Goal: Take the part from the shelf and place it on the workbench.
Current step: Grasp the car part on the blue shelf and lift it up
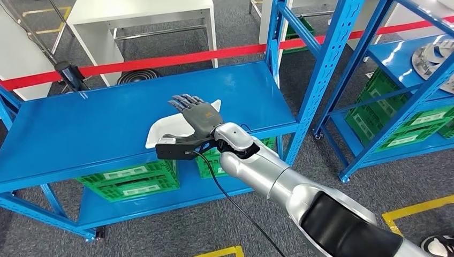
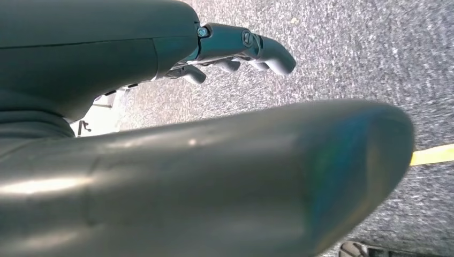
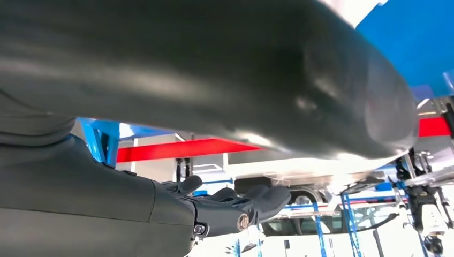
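Observation:
A white, tray-like part (image 1: 172,130) lies on the top level of the blue shelf (image 1: 96,126), near its front edge. My right hand (image 1: 194,114) is stretched over the part's right half, back of the hand up and fingers straight and spread. Nothing is gripped. In the right wrist view the thumb (image 3: 225,80) and the fingers (image 3: 241,206) stand well apart with nothing between them, and a corner of the white part (image 3: 354,7) shows beside the blue shelf surface. My left hand (image 2: 235,48) hangs over the grey carpet, fingers loosely extended and holding nothing.
Green crates (image 1: 131,181) sit on the shelf's lower level. A second blue rack (image 1: 407,80) at the right holds metal parts (image 1: 433,56) and more green crates. Red barrier tape (image 1: 176,58) runs behind the shelf, with a white table (image 1: 139,16) beyond. A black cable (image 1: 235,206) hangs from my right wrist.

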Robot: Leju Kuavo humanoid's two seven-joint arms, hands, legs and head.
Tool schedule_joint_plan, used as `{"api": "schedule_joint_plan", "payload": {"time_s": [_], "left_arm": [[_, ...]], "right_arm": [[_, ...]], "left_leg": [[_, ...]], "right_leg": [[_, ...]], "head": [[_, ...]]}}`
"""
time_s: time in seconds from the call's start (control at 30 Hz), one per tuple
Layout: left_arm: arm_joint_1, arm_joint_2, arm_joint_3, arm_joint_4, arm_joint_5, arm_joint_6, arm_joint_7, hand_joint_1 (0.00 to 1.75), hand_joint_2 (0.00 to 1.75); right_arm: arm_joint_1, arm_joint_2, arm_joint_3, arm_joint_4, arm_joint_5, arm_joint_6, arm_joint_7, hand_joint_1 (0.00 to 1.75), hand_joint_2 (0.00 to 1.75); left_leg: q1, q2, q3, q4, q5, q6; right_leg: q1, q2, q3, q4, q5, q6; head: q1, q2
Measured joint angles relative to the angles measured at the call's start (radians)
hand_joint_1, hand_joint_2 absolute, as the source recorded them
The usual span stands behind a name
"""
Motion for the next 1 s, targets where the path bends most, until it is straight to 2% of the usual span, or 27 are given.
{"api": "schedule_joint_plan", "payload": {"time_s": [0.1,0.13,0.17,0.2,0.23,0.27,0.3,0.33,0.37,0.5,0.6,0.67,0.73,0.8,0.87,0.93,0.97,1.0], "left_arm": [[0.0,0.0,0.0,0.0,-0.001,0.0,-0.004,0.0,0.0],[0.001,0.0,0.0,0.0,0.0,0.0,-0.005,0.0,0.0],[0.001,0.0,0.0,0.0,0.0,0.0,-0.006,0.0,0.0],[0.001,0.0,0.0,0.0,0.0,0.0,-0.006,0.0,0.0],[0.001,0.0,0.0,0.0,0.0,0.0,-0.006,0.0,0.0],[0.001,0.0,0.0,0.0,0.0,0.0,-0.006,0.0,0.0],[-0.001,0.0,0.0,0.0,0.001,0.0,-0.006,0.0,0.0],[-0.002,-0.001,0.0,0.0,0.002,0.0,-0.006,0.0,0.0],[-0.003,-0.002,0.0,0.0,0.004,0.001,-0.006,0.0,0.0],[-0.002,-0.006,0.0,0.001,0.012,0.006,0.002,0.0,0.0],[-0.002,-0.006,0.0,0.001,0.017,0.007,0.004,0.0,0.0],[-0.002,-0.007,0.0,0.001,0.019,0.007,0.004,0.0,0.0],[-0.002,-0.007,0.0,0.001,0.019,0.007,0.004,0.0,0.0],[-0.001,-0.006,0.001,0.001,0.019,0.007,0.004,0.0,0.0],[0.0,-0.006,0.001,0.0,0.02,0.007,0.004,0.0,0.0],[0.0,-0.007,0.001,0.0,0.02,0.007,0.004,0.0,0.0],[0.0,-0.007,0.001,0.0,0.02,0.007,0.004,0.0,0.0],[0.0,-0.008,0.001,0.0,0.02,0.008,0.004,0.0,0.0]], "right_arm": [[0.003,0.001,0.006,0.0,0.0,0.001,0.002,0.0,1.75],[0.006,0.001,0.008,0.0,-0.001,0.002,0.003,0.0,1.75],[0.007,0.002,0.008,0.0,-0.001,0.003,0.003,0.0,1.75],[0.008,0.003,0.008,0.0,-0.001,0.004,0.003,0.0,1.75],[0.009,0.005,0.009,0.0,-0.001,0.005,0.003,0.0,1.75],[0.008,0.007,0.009,0.0,-0.002,0.005,0.003,0.0,1.75],[0.007,0.009,0.009,0.0,-0.002,0.007,0.002,0.0,1.75],[0.007,0.01,0.009,0.0,-0.003,0.009,0.002,0.0,1.75],[0.007,0.011,0.01,0.0,-0.005,0.011,0.002,0.0,1.75],[0.004,0.013,0.019,0.001,-0.014,0.016,0.001,0.0,0.0],[0.0,0.02,0.027,0.001,-0.016,0.018,0.0,0.0,0.0],[-0.001,0.025,0.032,0.002,-0.016,0.018,-0.002,0.0,0.0],[-0.001,0.029,0.035,0.002,-0.016,0.018,-0.002,0.0,0.0],[-0.001,0.032,0.037,0.003,-0.016,0.018,-0.002,0.0,0.0],[-0.002,0.037,0.039,0.004,-0.016,0.019,-0.002,0.0,0.0],[-0.004,0.041,0.042,0.005,-0.016,0.019,-0.003,0.0,0.0],[-0.005,0.043,0.043,0.005,-0.016,0.02,-0.003,0.0,0.0],[-0.006,0.043,0.044,0.006,-0.016,0.02,-0.003,0.0,0.0]], "left_leg": [[-0.008,0.003,-0.098,0.192,-0.074,0.004],[-0.01,0.003,-0.121,0.228,-0.077,0.007],[-0.011,0.003,-0.126,0.227,-0.059,0.01],[-0.013,0.003,-0.112,0.187,-0.025,0.014],[-0.014,0.003,-0.085,0.12,0.014,0.019],[-0.016,0.003,-0.055,0.059,0.041,0.022],[-0.018,0.002,-0.032,0.01,0.053,0.026],[-0.019,0.001,-0.019,-0.018,0.055,0.027],[-0.02,0.0,-0.014,-0.026,0.05,0.028],[-0.019,-0.008,-0.013,-0.035,0.048,0.032],[-0.02,-0.01,-0.013,-0.035,0.045,0.041],[-0.021,-0.01,-0.012,-0.035,0.045,0.045],[-0.023,-0.01,-0.013,-0.033,0.045,0.048],[-0.027,-0.011,-0.014,-0.031,0.042,0.057],[-0.029,-0.01,-0.011,-0.033,0.04,0.066],[-0.024,-0.007,-0.001,-0.048,0.045,0.075],[-0.021,-0.005,0.005,-0.057,0.048,0.078],[-0.019,-0.003,0.009,-0.062,0.05,0.081]], "right_leg": [[0.008,-0.003,0.012,-0.001,-0.009,-0.017],[0.011,-0.003,0.016,-0.001,-0.013,-0.021],[0.014,-0.003,0.021,-0.001,-0.017,-0.022],[0.015,-0.001,0.028,0.0,-0.022,-0.022],[0.016,0.0,0.034,0.0,-0.029,-0.019],[0.018,0.001,0.039,0.002,-0.035,-0.015],[0.02,0.002,0.039,0.004,-0.039,-0.01],[0.022,0.003,0.038,0.006,-0.043,-0.005],[0.025,0.004,0.036,0.006,-0.041,-0.006],[0.027,0.003,0.042,-0.008,-0.031,-0.021],[0.026,0.003,0.05,-0.022,-0.034,-0.022],[0.026,0.002,0.052,-0.025,-0.033,-0.018],[0.025,0.001,0.053,-0.03,-0.032,-0.006],[0.02,0.0,0.056,-0.035,-0.031,0.016],[0.017,0.0,0.058,-0.04,-0.031,0.033],[0.017,-0.002,0.056,-0.027,-0.038,0.039],[0.017,-0.003,0.043,0.003,-0.054,0.04],[0.017,-0.004,0.017,0.056,-0.08,0.041]], "head": [[-0.001,0.0],[-0.001,0.0],[-0.001,0.0],[-0.001,0.0],[-0.001,0.0],[-0.002,0.0],[-0.002,0.0],[-0.002,0.0],[-0.002,0.0],[0.003,0.0],[0.003,0.0],[0.003,0.0],[0.003,0.0],[0.003,0.0],[0.003,0.0],[0.003,0.0],[0.004,0.0],[0.005,0.0]]}}
